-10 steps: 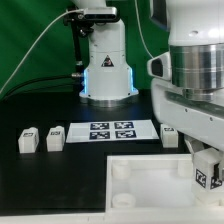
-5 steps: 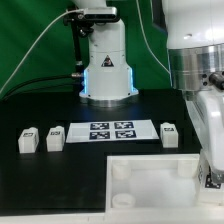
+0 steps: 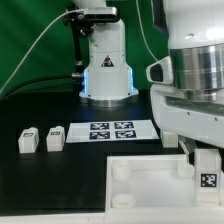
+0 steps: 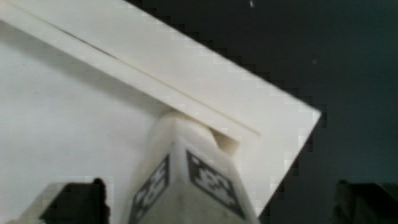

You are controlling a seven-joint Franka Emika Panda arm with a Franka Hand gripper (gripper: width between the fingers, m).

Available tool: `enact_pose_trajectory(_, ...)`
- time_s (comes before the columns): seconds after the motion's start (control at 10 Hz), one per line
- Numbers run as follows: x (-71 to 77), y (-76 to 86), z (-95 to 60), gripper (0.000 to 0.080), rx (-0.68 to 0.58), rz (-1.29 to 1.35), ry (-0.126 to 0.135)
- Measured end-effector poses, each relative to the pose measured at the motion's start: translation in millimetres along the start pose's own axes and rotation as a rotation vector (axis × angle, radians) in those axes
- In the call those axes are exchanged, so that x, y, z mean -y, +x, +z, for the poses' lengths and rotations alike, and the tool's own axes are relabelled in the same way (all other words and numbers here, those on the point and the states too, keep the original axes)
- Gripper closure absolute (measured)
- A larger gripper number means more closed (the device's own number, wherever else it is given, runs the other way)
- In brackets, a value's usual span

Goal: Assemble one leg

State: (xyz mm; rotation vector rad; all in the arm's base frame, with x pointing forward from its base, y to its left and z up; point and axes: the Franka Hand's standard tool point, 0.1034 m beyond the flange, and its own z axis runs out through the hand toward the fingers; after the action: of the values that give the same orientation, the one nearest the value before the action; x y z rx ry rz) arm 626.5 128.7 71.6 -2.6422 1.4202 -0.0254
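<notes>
The leg (image 3: 207, 172), a stubby white post bearing a square black-and-white tag, stands upright over the tabletop (image 3: 150, 172) near that panel's corner at about 3 o'clock in the exterior view. In the wrist view the same leg (image 4: 192, 170) appears end-on, its tagged faces widening toward the camera, with the tabletop (image 4: 89, 110) spreading pale beneath it and one raised edge strip running diagonally to the corner. The gripper (image 4: 222, 205) shows only as two dark fingertips (image 4: 75, 203) flanking the leg, set widely apart with clear space on either side; whether they touch the leg cannot be told. In the exterior view the arm's (image 3: 195, 80) large white wrist housing descends from 1 o'clock and hangs directly above the leg, its axis near vertical. Two further legs (image 3: 27, 141) (image 3: 55, 138) stand side by side on the black table (image 3: 50, 180) at 9 o'clock, well apart from the tabletop. The marker board (image 3: 110, 130) lies flat just beside them, toward the centre.
</notes>
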Motion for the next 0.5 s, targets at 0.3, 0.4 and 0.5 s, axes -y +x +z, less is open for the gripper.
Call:
enact_pose_trajectory(0.3,-2.6,4.1,0.6,0.015,-0.006,-0.344,-0.014)
enact_pose_trajectory(0.4,-2.8,6.5,-2.2,0.015,-0.019,-0.549,-0.042)
enact_pose_trajectory(0.5,-1.4,8.5,-5.7,0.015,-0.029,-0.653,-0.051)
